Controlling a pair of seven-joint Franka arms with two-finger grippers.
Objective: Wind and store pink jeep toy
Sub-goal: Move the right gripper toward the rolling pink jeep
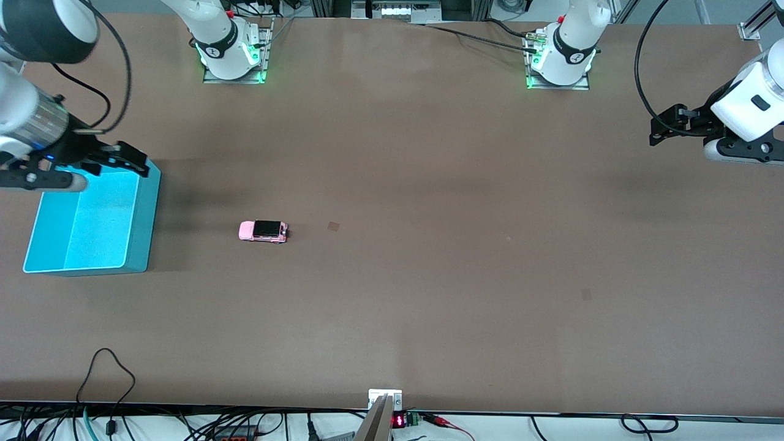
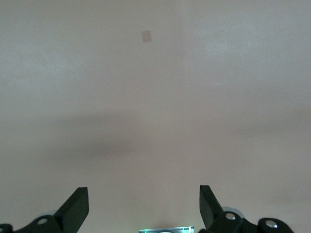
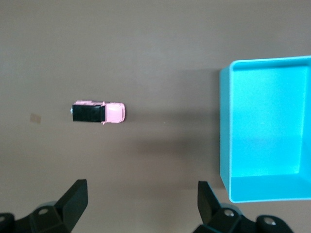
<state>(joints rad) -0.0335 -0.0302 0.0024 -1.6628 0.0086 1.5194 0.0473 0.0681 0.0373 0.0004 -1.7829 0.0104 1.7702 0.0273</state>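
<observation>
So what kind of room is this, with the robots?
Probably a robot lab. Two arms are bolted to a big brown table, cables hang along its edge, and only a jeep and a bin are set out for practice.

left pincer [image 1: 656, 130] raised, fingers apart | right pincer [image 1: 131, 160] raised, fingers apart

Cyan bin [image 1: 138, 220] w/ open top, on brown table [image 1: 429, 294]
</observation>
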